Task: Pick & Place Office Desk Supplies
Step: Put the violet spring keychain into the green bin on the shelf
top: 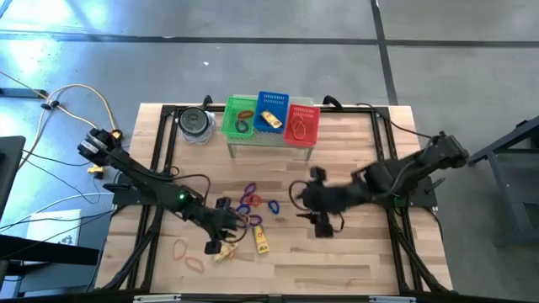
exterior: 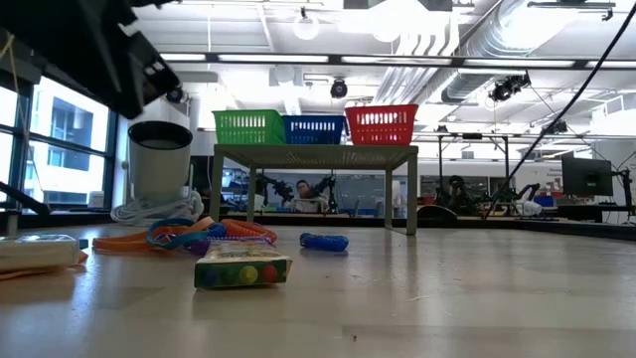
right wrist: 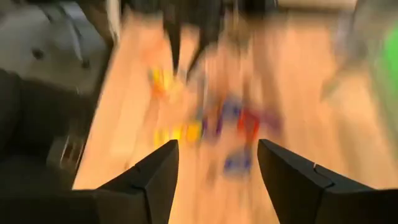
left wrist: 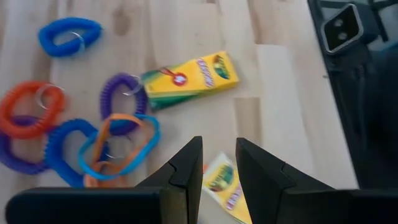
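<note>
Left claw (left wrist: pixel 219 163) low over the wooden counter (top: pixel 354 252), fingers parted by a narrow gap, nothing between them. Directly under the gap: a small yellow crayon box (left wrist: pixel 225 186), partly hidden by the fingers; contact cannot be told. Just ahead of the fingertips lies a second yellow crayon box (left wrist: pixel 189 78), flat, slightly askew. Beside that, off one fingertip, a tangle of coil loops: a light blue loop (left wrist: pixel 124 149) crossed by a thin orange band (left wrist: pixel 102 134), a purple coil (left wrist: pixel 121 99), a darker blue coil (left wrist: pixel 62 146), an orange-red coil (left wrist: pixel 31 109). Further ahead, apart from the tangle, a single blue coil (left wrist: pixel 68 36).

In the high view, two orange-red band loops (top: pixel 187 255) lie behind the left claw, toward the counter's near edge.

Right claw (top: pixel 310 195) hangs above the counter on the far side of the loops from the left claw, fingers spread wide, empty; its own view is blurred.

Beyond both claws, at the counter's far edge: a small raised stand (exterior: pixel 316 152) bearing green basket (top: pixel 240 117), blue basket (top: pixel 271 110), red basket (top: pixel 302 122), each with items inside. Round grey tin (top: pixel 195 124) stands beside the green basket.
</note>
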